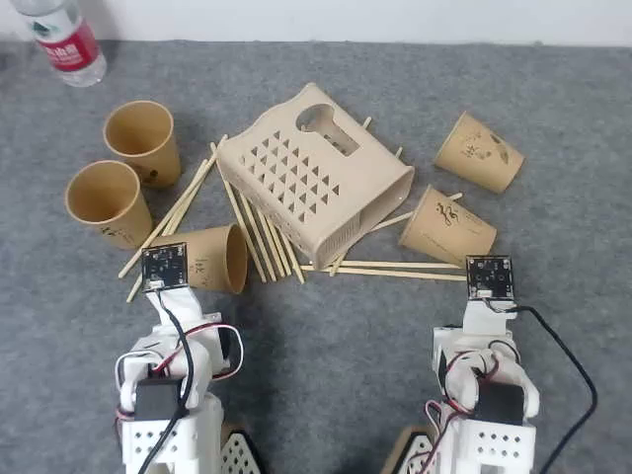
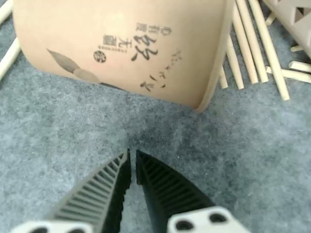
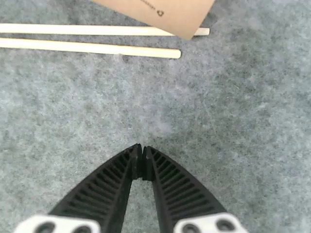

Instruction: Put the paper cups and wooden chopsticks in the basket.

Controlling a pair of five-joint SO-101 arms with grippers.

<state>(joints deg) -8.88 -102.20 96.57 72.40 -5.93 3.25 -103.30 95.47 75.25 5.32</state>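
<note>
We're seeing grey carpeted table (image 1: 336, 336) carrying everything. Basket (image 1: 316, 183) sitting mid-table, lying over fan of wooden chopsticks (image 1: 262, 237). Two upright cups standing at left: rear cup (image 1: 143, 138), front cup (image 1: 107, 202). Tipped cup (image 1: 212, 259) lying just beside front cup, mouth facing chopsticks. Two more lying tipped at right: far cup (image 1: 479, 151), near cup (image 1: 446, 227). Chopstick pair (image 1: 385, 268) touching near cup. Plastic bottle (image 1: 64, 41) sitting at far left corner.

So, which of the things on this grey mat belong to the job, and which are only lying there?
For the job:
- two upright brown paper cups
- three brown paper cups lying on their sides
- scattered pale wooden chopsticks
- beige perforated plastic basket

Only lying there:
- clear plastic bottle with a red label
</note>
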